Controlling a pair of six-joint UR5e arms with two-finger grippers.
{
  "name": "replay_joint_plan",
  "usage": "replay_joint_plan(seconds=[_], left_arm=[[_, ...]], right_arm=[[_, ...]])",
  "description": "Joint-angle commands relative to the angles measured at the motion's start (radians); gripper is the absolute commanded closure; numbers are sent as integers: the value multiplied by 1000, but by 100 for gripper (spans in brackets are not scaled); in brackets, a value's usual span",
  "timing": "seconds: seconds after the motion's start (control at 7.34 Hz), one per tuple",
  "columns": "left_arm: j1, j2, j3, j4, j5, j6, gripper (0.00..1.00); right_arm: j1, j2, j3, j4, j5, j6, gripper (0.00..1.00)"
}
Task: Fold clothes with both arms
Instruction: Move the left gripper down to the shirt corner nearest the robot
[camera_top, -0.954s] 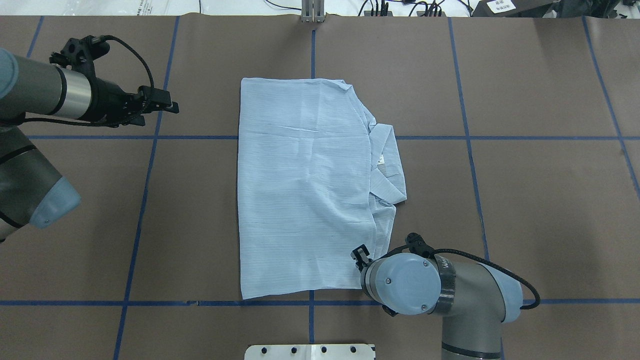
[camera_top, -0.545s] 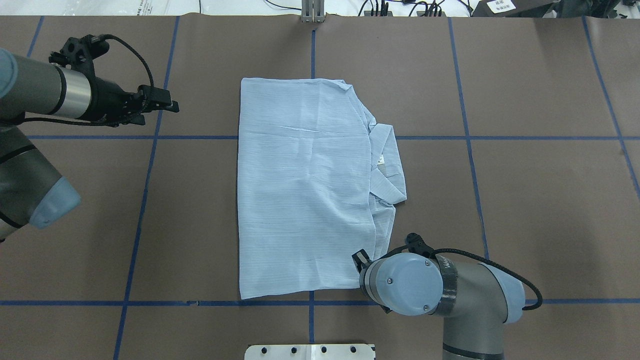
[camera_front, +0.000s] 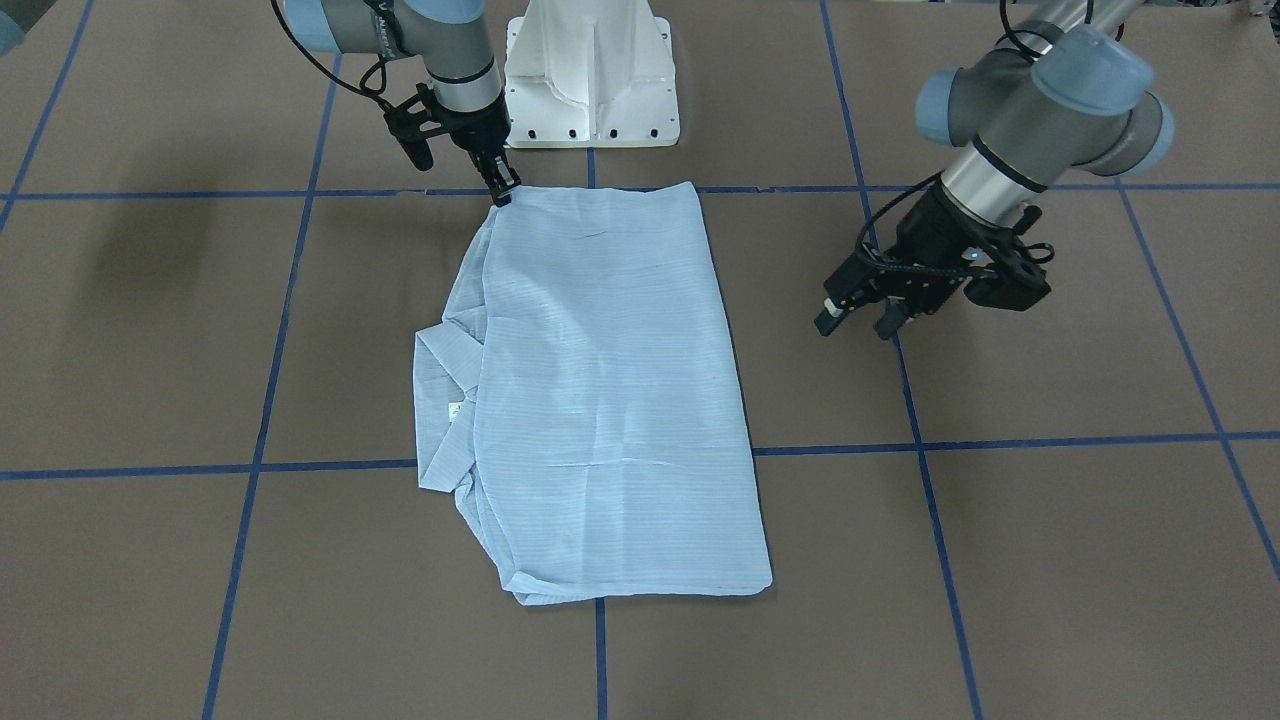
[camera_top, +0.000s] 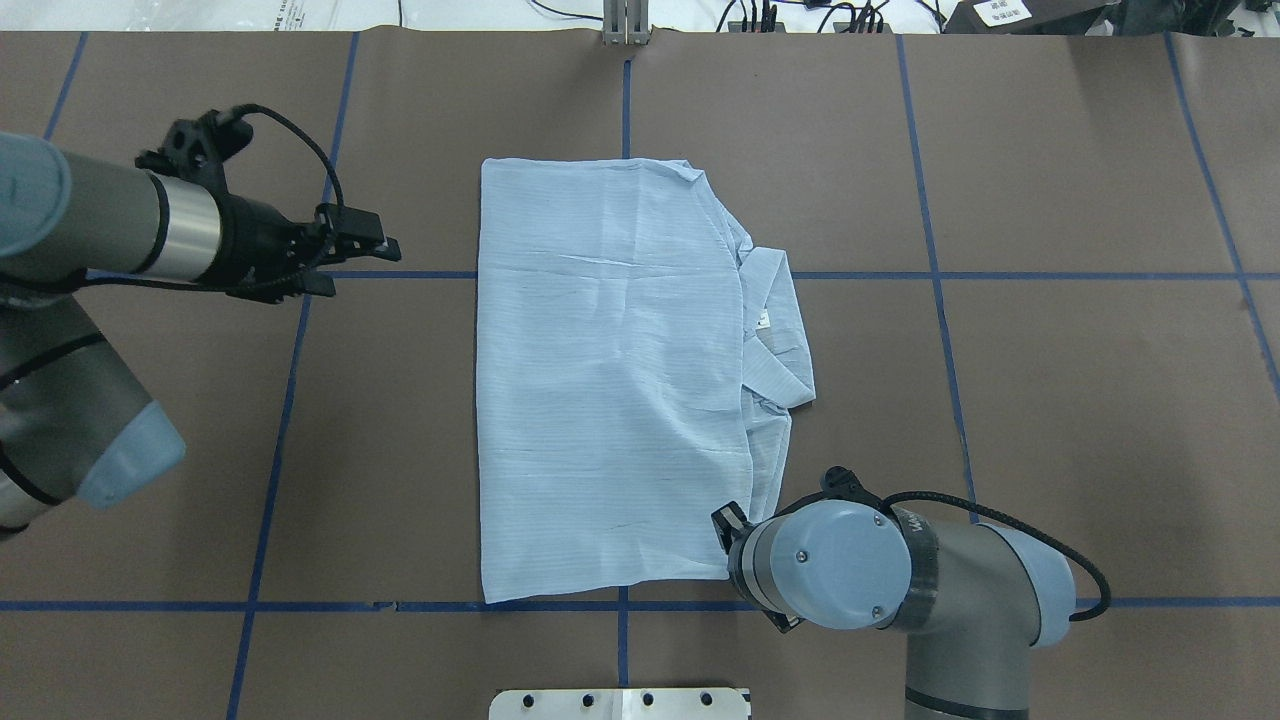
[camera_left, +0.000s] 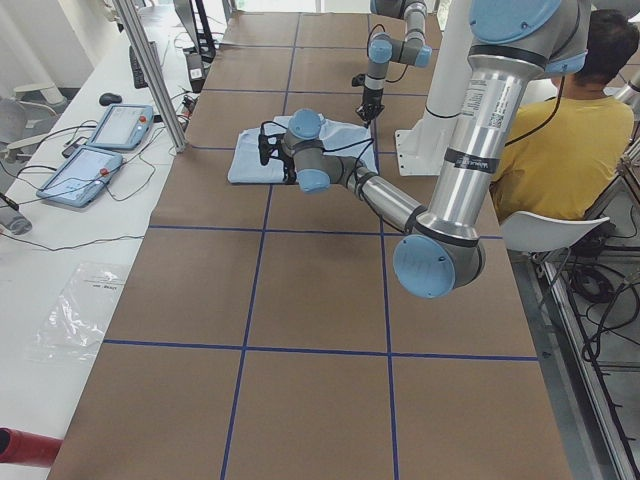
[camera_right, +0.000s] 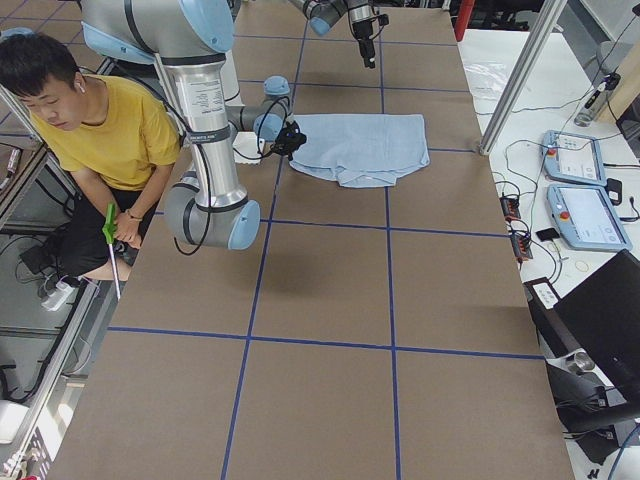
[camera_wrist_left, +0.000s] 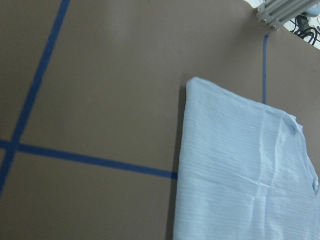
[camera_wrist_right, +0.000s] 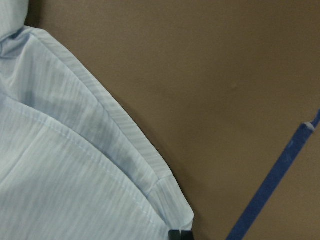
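Folded shirt (camera_top: 610, 380) lies flat; right gripper (camera_front: 505, 193) pinches its near collar-side corner, left gripper (camera_front: 856, 322) hovers spread, clear of the opposite long edge, bare table (camera_top: 1080, 400) all around

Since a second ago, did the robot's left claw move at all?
Yes. In the overhead view the left gripper has slid closer to the shirt and down toward the blue tape line that crosses the table.

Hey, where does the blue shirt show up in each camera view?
Front-facing: shirt centre.
Overhead: centre.
Exterior left: upper middle.
Exterior right: upper middle.
Left wrist: lower right.
Right wrist: left side.
Shared landmark: blue tape line passing under it.
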Motion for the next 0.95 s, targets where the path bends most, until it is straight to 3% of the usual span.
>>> replay_joint_plan(seconds=[0.0, 0.14, 0.55, 0.82], left_arm=[[215, 19, -94, 63, 156, -239, 0], [289, 17, -143, 178, 224, -259, 0], [507, 17, -148, 253, 361, -446, 1], [568, 22, -139, 278, 377, -482, 2]], right_arm=[[-10, 3, 6, -39, -1, 4, 100], [-10, 8, 7, -51, -1, 4, 100], [-11, 9, 15, -52, 24, -2, 100], [-10, 5, 26, -50, 60, -5, 100]])
